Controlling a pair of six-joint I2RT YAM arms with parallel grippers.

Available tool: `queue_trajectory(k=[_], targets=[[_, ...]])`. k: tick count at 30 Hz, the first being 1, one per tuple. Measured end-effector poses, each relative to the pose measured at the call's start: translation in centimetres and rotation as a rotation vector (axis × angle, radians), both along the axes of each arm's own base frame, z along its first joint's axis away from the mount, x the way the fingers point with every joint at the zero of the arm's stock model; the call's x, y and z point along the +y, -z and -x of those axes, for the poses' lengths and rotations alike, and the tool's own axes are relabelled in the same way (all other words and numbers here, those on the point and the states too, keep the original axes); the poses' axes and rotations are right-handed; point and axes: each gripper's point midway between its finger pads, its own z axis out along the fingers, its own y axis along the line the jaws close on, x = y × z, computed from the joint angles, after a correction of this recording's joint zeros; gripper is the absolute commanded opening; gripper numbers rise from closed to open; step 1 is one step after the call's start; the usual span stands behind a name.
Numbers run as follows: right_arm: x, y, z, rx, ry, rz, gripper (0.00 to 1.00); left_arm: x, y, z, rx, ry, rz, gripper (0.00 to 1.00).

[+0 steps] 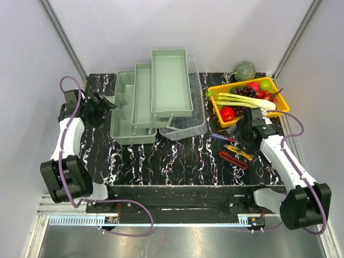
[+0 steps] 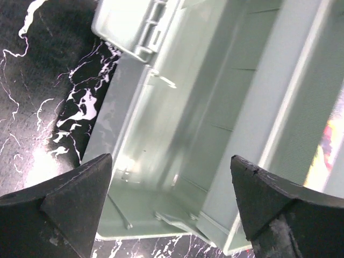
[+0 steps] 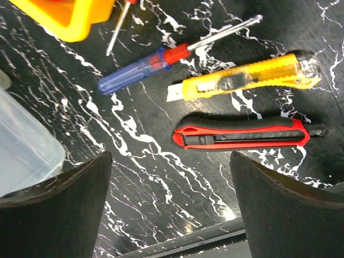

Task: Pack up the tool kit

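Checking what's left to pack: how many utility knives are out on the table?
2. The yellow utility knife lies beside the blue screwdriver; the red utility knife lies alongside it, on the side away from the screwdriver. Others may be hidden.

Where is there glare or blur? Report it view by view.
Top external: evenly lit, sharp, a bright reflection along the metal rail at the near edge. Left wrist: toolbox close and soft, glare patch on the table. Right wrist: yellow utility knife and screwdriver crisp, shine on the knife's tip.
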Motion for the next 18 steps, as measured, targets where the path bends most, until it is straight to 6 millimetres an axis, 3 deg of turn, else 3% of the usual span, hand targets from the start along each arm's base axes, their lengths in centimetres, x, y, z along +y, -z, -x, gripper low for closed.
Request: queue_trajectory(k=[5, 8, 12, 16, 18], targets=[[-0.2, 1.6, 1.4, 0.068, -0.001, 0.008, 0.99, -0.1, -5.6, 0.9, -0.146, 0.017, -0.062, 0.99], [-0.2, 2.6, 2.2, 0.107, -0.009, 0.009, 0.99, -1.3, -8.6, 1.8, -0.242, 0.076, -0.086, 0.99], [0.0, 4.2, 3.5, 0.159, 0.022, -0.016, 0.94, -6.2, -11.8, 2.5, -0.361, 0.297, -0.071, 0.99], [0.0, 6.3, 5.4, 0.226, 0.122, -0.055, 0.9, -12.6, -13.9, 4.6, -0.458, 0.584, -0.036, 0.99], [0.1, 7.4, 6.6, 0.269, 0.181, -0.081, 0.89, -14.8, -14.6, 5.6, -0.495, 0.682, -0.023, 0.99]])
